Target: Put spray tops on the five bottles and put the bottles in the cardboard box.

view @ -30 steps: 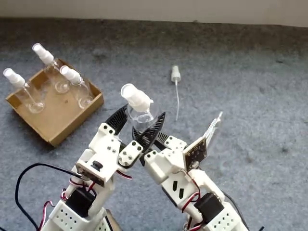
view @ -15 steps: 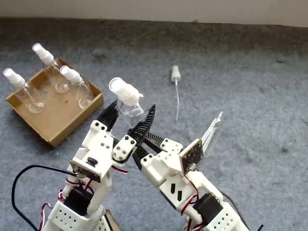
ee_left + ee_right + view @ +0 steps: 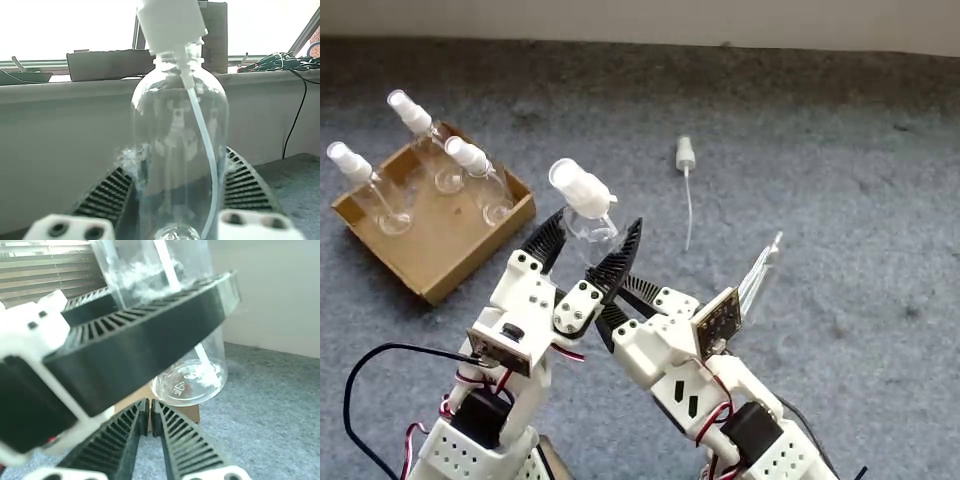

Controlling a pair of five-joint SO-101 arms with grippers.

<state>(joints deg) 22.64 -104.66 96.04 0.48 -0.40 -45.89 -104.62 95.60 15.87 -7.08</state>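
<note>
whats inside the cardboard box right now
Three clear bottles with spray tops sit in the cardboard box: left bottle, back bottle, right bottle. The rest of its floor shows bare; nothing covers it.

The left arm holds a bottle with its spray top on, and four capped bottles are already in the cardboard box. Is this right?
Not four: the high view shows three capped bottles in the cardboard box. The rest is right.
</note>
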